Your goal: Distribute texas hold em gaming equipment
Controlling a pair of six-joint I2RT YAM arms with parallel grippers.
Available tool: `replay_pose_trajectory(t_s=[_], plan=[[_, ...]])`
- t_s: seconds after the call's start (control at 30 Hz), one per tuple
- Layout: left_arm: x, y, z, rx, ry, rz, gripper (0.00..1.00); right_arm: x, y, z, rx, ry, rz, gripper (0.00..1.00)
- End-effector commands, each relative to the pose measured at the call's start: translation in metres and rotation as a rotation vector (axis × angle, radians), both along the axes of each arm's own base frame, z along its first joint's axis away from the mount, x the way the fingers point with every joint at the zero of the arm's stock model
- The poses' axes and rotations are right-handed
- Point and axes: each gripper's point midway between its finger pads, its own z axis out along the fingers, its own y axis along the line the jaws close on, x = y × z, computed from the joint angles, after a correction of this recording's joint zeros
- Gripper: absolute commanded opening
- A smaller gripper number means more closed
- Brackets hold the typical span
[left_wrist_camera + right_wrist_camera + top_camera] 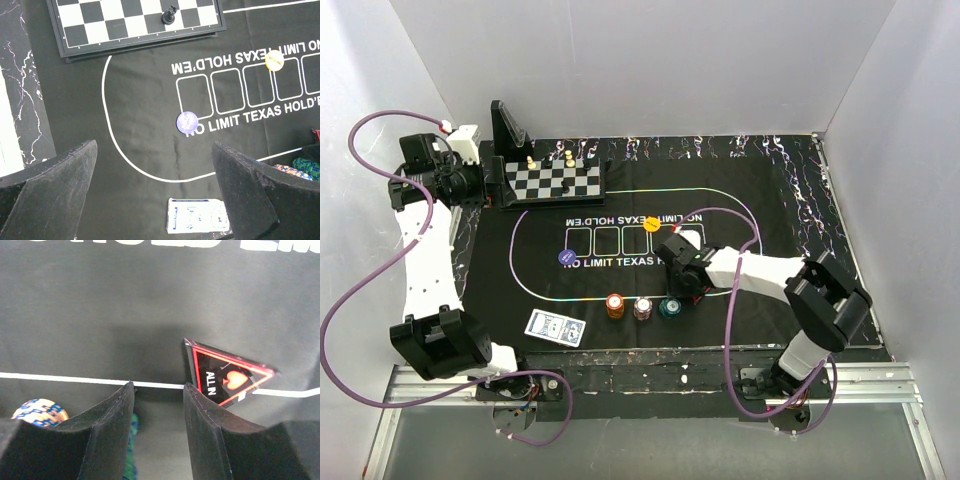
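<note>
Right tool (158, 385) half-open, empty; red-edged black triangular ALL IN marker (225, 377) sits just outside its jaws, so if we close we grab nothing or shove it.

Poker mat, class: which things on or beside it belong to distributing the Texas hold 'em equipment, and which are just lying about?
Job: orange chip stack; white-pink chip stack; teal chip stack; playing cards; yellow disc; blue disc; red triangular marker.
Lying about: chessboard; chess pieces.
</note>
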Motion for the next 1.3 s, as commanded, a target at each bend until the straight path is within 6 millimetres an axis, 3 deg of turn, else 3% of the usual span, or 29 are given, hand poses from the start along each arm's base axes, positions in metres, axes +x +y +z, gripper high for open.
replay_pose_trajectory(t_s=[0.0, 0.3, 0.43, 0.53, 0.73, 0.9, 1.07, 1.27], plan=[[0.002, 0.002, 0.011, 0.009, -0.029, -0.006, 1.00, -0.020, -0.060, -0.017, -0.141, 0.075, -0.123, 0.52], [0.003, 0.002, 0.009, 0.006, -0.027, -0.008, 1.00, 0.002, -0.091, -0.005, -0.154, 0.044, -0.214, 0.52], [0.004, 0.001, 0.006, -0.004, -0.020, -0.011, 1.00, 0.015, -0.086, 0.011, -0.119, 0.001, -0.202, 0.53], [0.002, -0.001, 0.001, -0.013, -0.010, -0.013, 1.00, 0.028, -0.073, 0.037, -0.073, -0.044, -0.172, 0.58], [-0.005, -0.007, -0.021, -0.048, 0.036, -0.026, 1.00, 0.052, -0.017, 0.122, 0.050, -0.207, -0.012, 0.77], [-0.012, -0.015, -0.039, -0.079, 0.067, -0.053, 1.00, 0.038, 0.047, 0.165, 0.101, -0.258, 0.233, 0.87], [-0.025, -0.020, -0.060, -0.097, 0.095, -0.055, 0.88, -0.004, 0.104, 0.164, 0.148, -0.178, 0.460, 0.90], [-0.037, -0.026, -0.066, -0.096, 0.076, -0.070, 0.67, -0.047, 0.140, 0.130, 0.122, -0.060, 0.605, 0.91]])
